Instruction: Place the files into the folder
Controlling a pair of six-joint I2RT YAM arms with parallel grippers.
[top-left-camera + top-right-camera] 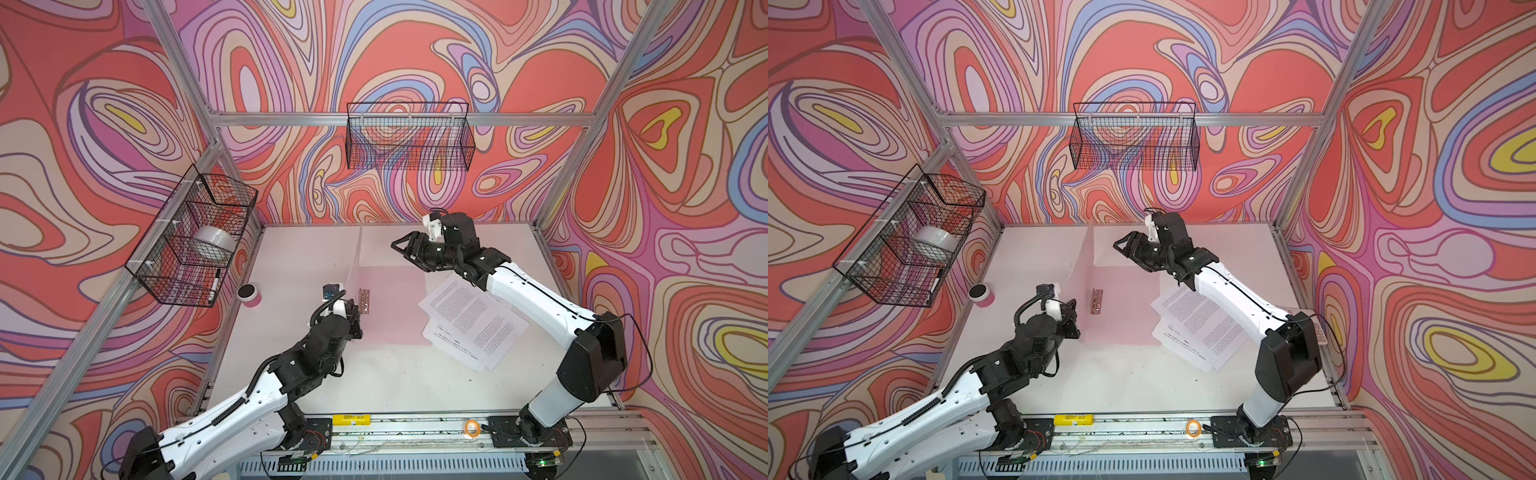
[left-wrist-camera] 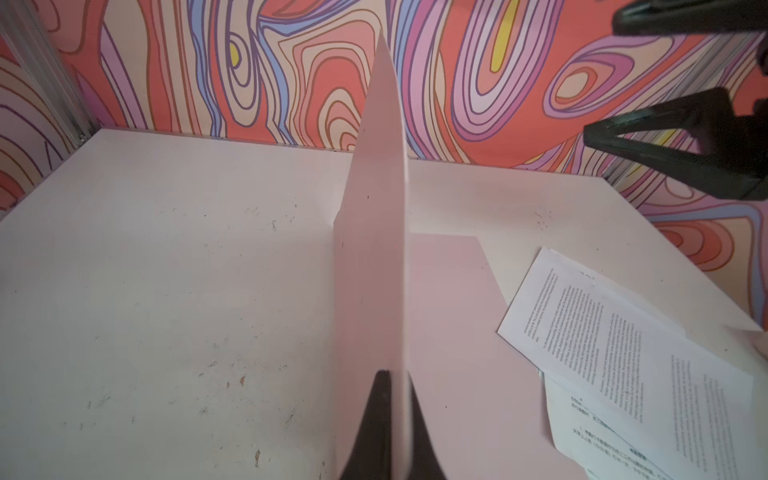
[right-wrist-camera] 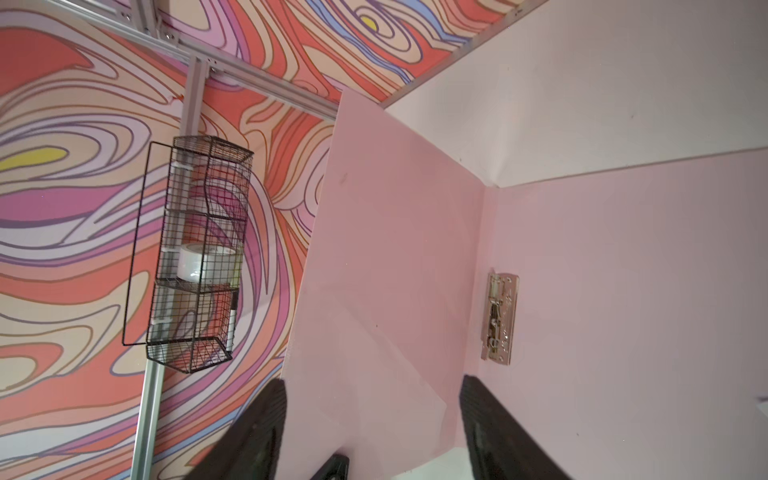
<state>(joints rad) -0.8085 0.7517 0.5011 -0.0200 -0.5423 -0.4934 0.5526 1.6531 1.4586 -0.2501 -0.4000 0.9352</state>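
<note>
Loses files (image 1: 473,320) partly under right arm (image 1: 532,291), maybe three sheets askew across folder's (image 1: 390,307) right edge; pinches its upright cover (image 2: 374,208) in left gripper (image 2: 397,382), hangs right gripper (image 1: 400,251) parted, empty, over folder's far end.

Around me the walls (image 1: 415,50) swirl in coral, lilac, blue and yellow bands, framed by aluminium bars (image 1: 291,118). Beneath me lies a white tabletop (image 1: 395,382), scuffed with small marks. One black wire basket (image 1: 409,137) hangs on the back wall. Another basket (image 1: 187,249) on the left wall holds a white tape roll (image 1: 214,242) and a marker (image 1: 215,284). The light is even and soft.
</note>
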